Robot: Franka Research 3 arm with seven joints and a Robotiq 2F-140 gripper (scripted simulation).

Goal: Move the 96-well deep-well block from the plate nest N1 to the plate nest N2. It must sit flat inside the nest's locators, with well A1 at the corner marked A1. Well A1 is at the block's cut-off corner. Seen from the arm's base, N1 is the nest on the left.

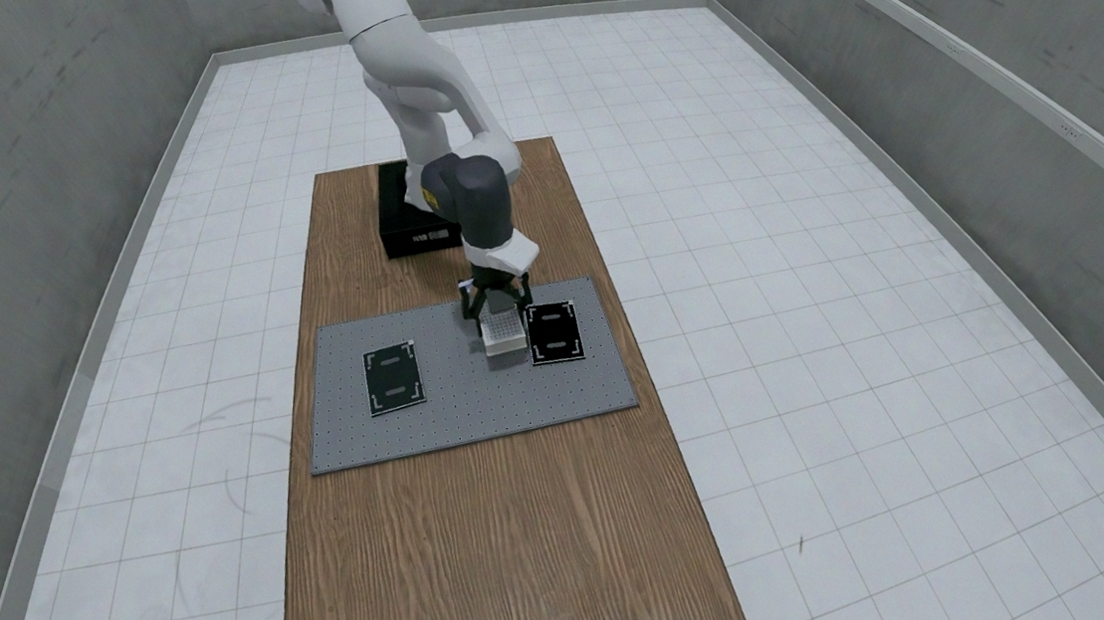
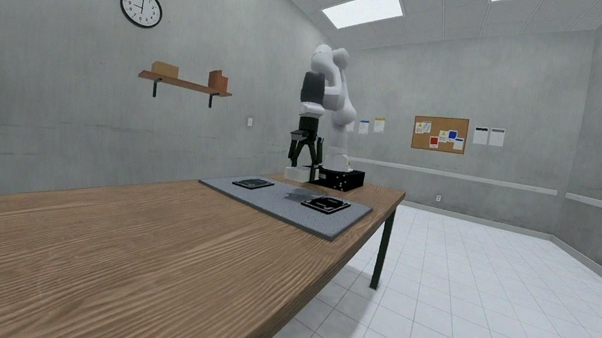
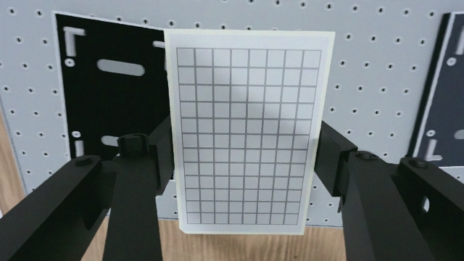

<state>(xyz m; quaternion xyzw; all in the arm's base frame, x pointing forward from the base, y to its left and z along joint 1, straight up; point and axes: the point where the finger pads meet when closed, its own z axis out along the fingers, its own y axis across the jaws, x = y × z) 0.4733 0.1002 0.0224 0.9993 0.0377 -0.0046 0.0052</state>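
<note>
– White plastic is seen from above: where is the block [image 1: 502,332]?
– It is gripped by the gripper [image 1: 497,316] and carried above the grey perforated plate [image 1: 475,408], just beside nest N1 [image 1: 556,333]. Nest N2 [image 1: 393,377] lies well apart, so a level carry across is called for, judged from here.

– And from the side?
– The block [image 2: 298,173] is held clear of the plate, under the gripper [image 2: 302,170]. N1 [image 2: 325,204] and N2 [image 2: 253,182] are flat black plates on the grey perforated plate. Height should be kept until the block is squarely over N2.

– What is shown at the wrist?
– The block [image 3: 246,90] is clamped on its long sides by the black pads [image 3: 163,156]. Its top is a matt grid of square wells, and the near-left corner looks cut off. That corner should be matched to the A1 mark, which cannot be read here. White L-shaped locators are seen on N1 [image 3: 109,101], so a straight, untilted descent is advised.
</note>
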